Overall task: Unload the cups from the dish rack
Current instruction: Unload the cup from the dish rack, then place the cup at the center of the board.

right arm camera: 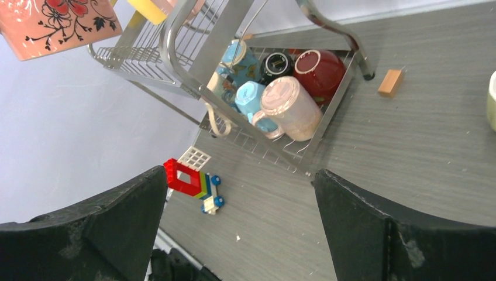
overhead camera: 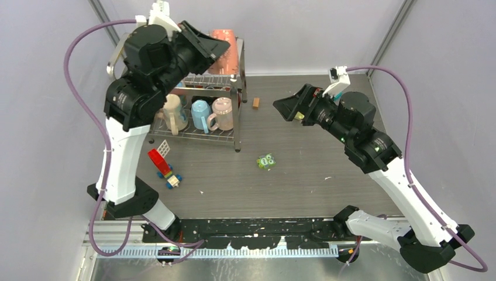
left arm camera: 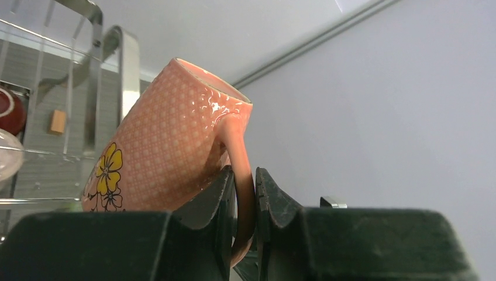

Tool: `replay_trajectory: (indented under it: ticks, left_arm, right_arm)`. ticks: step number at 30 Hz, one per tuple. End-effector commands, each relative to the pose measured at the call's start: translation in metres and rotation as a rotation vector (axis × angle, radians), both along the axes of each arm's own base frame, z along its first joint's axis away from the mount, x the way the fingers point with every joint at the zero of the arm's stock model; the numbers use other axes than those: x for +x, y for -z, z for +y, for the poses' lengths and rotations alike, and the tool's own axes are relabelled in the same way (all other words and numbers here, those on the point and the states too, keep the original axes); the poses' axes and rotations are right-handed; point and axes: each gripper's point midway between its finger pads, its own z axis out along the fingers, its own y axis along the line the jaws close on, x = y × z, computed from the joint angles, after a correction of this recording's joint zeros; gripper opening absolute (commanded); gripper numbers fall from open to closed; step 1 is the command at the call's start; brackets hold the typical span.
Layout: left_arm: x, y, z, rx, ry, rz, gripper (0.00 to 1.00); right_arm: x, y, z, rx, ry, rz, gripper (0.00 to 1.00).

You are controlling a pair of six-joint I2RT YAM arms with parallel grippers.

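Note:
My left gripper (overhead camera: 213, 47) is raised over the top tier of the steel dish rack (overhead camera: 238, 120). It is shut on the handle of an orange mug (left arm camera: 169, 146) with a yellow flower, which is tilted; the mug also shows in the top view (overhead camera: 227, 50). In the lower tier lie a beige mug (overhead camera: 174, 111), a light blue mug (overhead camera: 200, 113) and a pink mug (overhead camera: 223, 112). My right gripper (overhead camera: 286, 108) is open and empty, in the air to the right of the rack. The right wrist view shows the lower tier (right arm camera: 327, 126) with the pink mug (right arm camera: 289, 105), the blue mug (right arm camera: 248, 96) and a dark red one (right arm camera: 319, 70).
A red toy block build (overhead camera: 159, 161) with a small wheeled piece lies in front of the rack. A green cube (overhead camera: 266, 161) sits mid-table. A small wooden block (overhead camera: 256, 103) lies right of the rack. A pale mug edge (right arm camera: 492, 99) shows at the right wrist view's right border.

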Motion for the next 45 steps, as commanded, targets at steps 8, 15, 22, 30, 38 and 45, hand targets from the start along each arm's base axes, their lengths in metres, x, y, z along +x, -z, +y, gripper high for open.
replay_trajectory:
  ticks: [8,15,22,30,38,45]
  left_arm:
    - [-0.012,-0.033,-0.06,-0.118,0.099,-0.091,0.0]
    - [-0.004,-0.026,-0.088,-0.181,0.14,-0.036,0.0]
    - [0.006,-0.016,-0.113,-0.238,0.182,0.02,0.0]
    - [0.009,-0.01,-0.122,-0.255,0.202,0.043,0.0]
    - [0.01,-0.009,-0.125,-0.261,0.205,0.046,0.0]
    - [0.009,-0.01,-0.131,-0.293,0.231,0.07,0.0]
  right_arm:
    - [0.016,-0.028,-0.008,-0.041,0.088,-0.356,0.99]
    - [0.034,-0.022,-0.008,-0.062,0.162,-0.489,0.98]
    - [0.053,-0.022,-0.007,-0.056,0.262,-0.683,0.98]
    - [0.062,-0.024,-0.016,-0.084,0.393,-0.828,0.99]
    - [0.046,-0.041,-0.032,-0.074,0.434,-0.874,0.96]
    - [0.047,-0.052,-0.033,-0.111,0.467,-0.915,0.93]
